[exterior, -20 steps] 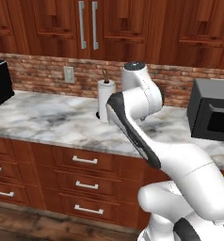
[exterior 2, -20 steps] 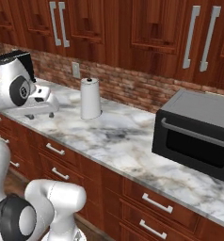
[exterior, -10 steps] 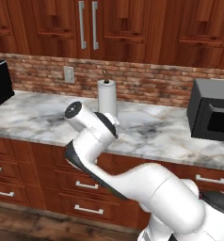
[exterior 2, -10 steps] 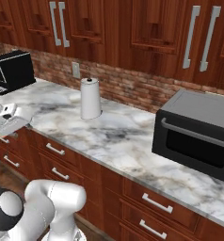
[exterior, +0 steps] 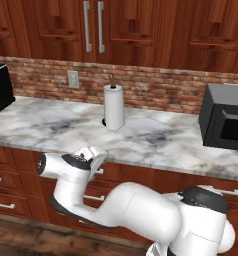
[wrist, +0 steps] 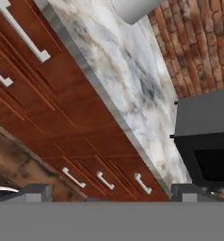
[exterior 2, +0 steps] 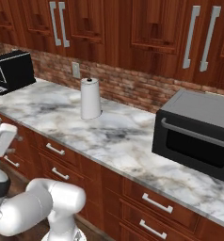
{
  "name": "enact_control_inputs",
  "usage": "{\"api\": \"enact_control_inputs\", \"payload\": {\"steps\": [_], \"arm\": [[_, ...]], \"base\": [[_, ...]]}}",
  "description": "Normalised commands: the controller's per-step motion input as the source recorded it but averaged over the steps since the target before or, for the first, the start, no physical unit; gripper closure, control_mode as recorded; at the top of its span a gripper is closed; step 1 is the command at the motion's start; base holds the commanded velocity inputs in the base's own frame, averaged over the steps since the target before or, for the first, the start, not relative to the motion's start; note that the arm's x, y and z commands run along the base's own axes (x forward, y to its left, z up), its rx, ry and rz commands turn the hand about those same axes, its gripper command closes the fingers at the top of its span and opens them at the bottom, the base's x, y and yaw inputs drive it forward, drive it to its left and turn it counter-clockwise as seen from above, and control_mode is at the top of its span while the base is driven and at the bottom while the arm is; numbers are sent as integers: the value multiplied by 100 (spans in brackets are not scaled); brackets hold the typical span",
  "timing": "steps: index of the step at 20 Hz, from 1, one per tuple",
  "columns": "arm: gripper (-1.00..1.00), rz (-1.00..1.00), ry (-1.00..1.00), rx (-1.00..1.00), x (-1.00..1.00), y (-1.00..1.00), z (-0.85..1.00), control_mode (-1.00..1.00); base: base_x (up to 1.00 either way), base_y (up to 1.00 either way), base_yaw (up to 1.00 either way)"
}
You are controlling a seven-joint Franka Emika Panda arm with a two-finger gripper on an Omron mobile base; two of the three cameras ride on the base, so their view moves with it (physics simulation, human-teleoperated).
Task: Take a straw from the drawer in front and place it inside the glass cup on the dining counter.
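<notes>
My gripper (wrist: 112,190) is open, its two dark fingertips far apart with nothing between them. The hand (exterior: 92,157) hangs low in front of the cabinets, just below the marble worktop's front edge, and sits at the left edge of the right base view (exterior 2: 0,137). It looks along a row of reddish-brown drawer fronts with silver bar handles. The drawer (wrist: 52,47) nearest the hand is shut, as are the others in the row (exterior 2: 62,149). The straw is hidden. The glass cup and the dining counter are out of view.
On the marble worktop (exterior: 156,137) backed by a brick wall stand a white paper towel roll (exterior: 114,106) (exterior 2: 90,98), a black microwave (exterior: 226,122) (exterior 2: 198,134) on the right and a black appliance (exterior 2: 12,70) at the far left. Wall cabinets hang above.
The arm has swung down from above the worktop near the paper towel roll to below the counter edge, in front of the drawers. The fingers stayed apart.
</notes>
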Motion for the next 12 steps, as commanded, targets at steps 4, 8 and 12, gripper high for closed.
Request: {"api": "enact_control_inputs", "payload": {"steps": [4, 8, 12], "arm": [[-100, 4, -11, -31, 25, 22, -59, -100], [-100, 2, -10, -25, 34, 3, -50, -100], [-100, 1, -9, -22, 40, 0, -48, -100]], "base": [[0, 0, 0], [0, 0, 0], [0, 0, 0]]}}
